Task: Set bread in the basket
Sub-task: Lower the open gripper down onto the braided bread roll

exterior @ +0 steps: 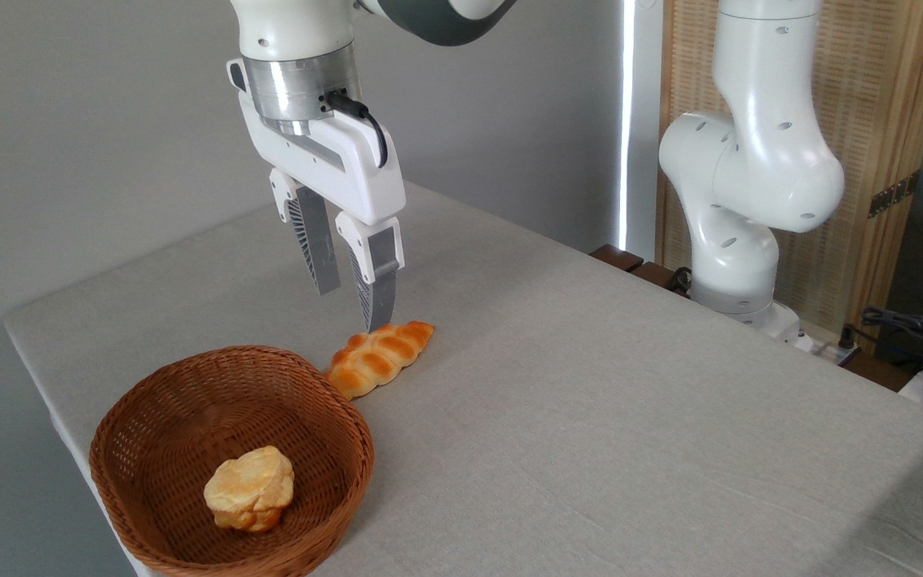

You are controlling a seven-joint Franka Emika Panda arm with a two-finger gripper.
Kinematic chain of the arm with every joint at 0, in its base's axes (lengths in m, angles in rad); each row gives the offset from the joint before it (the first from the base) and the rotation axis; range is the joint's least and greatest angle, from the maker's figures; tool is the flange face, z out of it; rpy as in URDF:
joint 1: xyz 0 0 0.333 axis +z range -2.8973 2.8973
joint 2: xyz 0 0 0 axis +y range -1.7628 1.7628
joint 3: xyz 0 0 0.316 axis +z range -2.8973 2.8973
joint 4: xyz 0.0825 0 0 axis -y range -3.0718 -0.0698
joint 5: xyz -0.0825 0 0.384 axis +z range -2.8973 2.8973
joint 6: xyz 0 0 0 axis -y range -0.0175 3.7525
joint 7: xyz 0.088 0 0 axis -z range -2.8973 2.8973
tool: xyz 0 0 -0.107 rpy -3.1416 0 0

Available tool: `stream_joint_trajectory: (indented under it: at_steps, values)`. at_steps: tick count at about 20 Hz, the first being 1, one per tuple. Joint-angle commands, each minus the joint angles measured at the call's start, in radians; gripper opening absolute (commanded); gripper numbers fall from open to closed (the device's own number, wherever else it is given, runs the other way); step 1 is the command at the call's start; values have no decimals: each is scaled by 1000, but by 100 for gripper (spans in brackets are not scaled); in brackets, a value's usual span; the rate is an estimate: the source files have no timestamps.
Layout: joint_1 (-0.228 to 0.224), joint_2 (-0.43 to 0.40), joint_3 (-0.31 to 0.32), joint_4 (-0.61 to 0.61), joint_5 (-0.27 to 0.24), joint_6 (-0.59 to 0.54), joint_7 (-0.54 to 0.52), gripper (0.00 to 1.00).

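Two fingers: the gripper (353,308) hangs point-down over the table, its jaws spread with a clear gap between them and nothing held.
Fingers: grey, ribbed on their inner faces, tapering to narrow tips; the nearer fingertip (380,316) overlaps the bread's top edge in this view, and whether it touches cannot be told.
Bread: the bread (380,358) lies flat on the table below the jaws, mostly under and in front of the nearer finger, outside the basket.
Bread shape: long braided loaf with tapered ends, glossy golden-orange crust, paler seams between the plaits, set at a slant with its lower left end just beside the basket's rim.
Basket: the basket (157,401) is an oval of brown woven wicker, shallow, with a thick braided rim, standing near the table's front left corner.
Bun: a round, lumpy, pale yellow bun (250,488) sits inside the basket toward its front.
Table: the table (590,417) is covered in a light grey, matte cloth.
Arm: white, smooth, rounded casings with a metal ring above the gripper.
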Motion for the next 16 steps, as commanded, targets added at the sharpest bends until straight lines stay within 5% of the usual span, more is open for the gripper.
stream_joint_trajectory:
  at_steps: [1, 16]
  values:
    - [-35, -9, 5, -54, -17, 23, -14, 100]
    - [-182, 9, -2, -270, -33, 224, -189, 100]
